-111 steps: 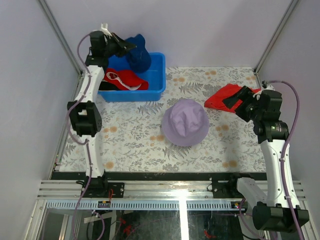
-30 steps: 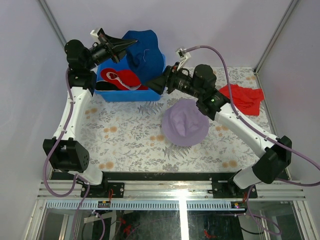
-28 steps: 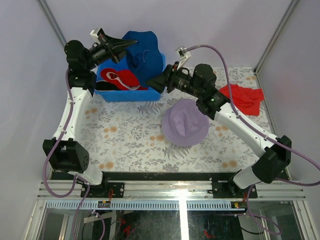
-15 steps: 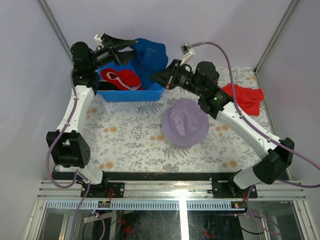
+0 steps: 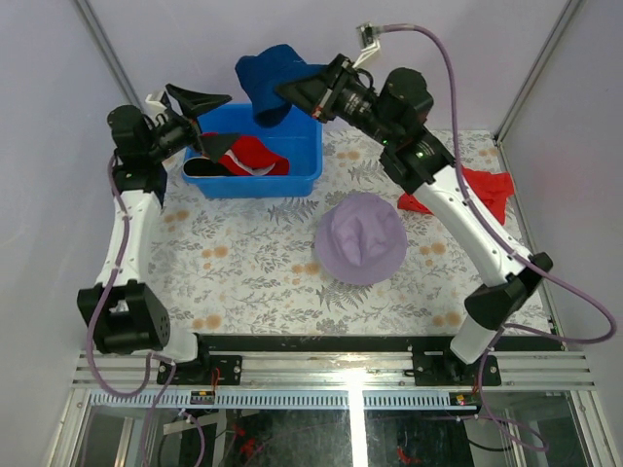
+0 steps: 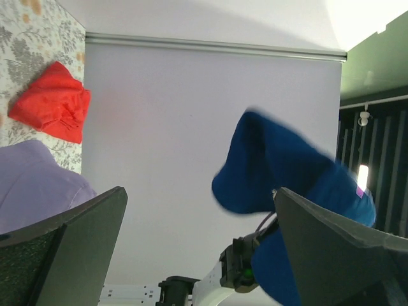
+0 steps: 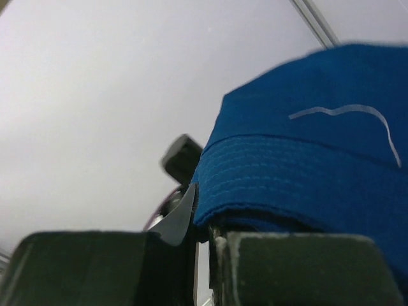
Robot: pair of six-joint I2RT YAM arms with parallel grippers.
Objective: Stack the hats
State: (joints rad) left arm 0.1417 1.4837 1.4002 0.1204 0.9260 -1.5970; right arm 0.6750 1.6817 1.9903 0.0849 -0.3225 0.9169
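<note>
The navy hat hangs in the air above the blue bin, with my right gripper shut on its brim. In the right wrist view the navy hat fills the right side, its folded brim pinched in the right gripper. My left gripper stands open to the left of the hat, apart from it. The left wrist view has the open left gripper holding nothing, the navy hat beyond. The lavender hat lies crown up on the mat. A red hat lies in the bin.
A red cloth item lies on the mat at the right, partly under the right arm. A dark piece lies in the bin's left end. The floral mat covers the table; frame posts stand at the back corners.
The left gripper opened, let go of the navy hat and drew back to the left. The right gripper shut on the hat's brim and lifted it up and back.
</note>
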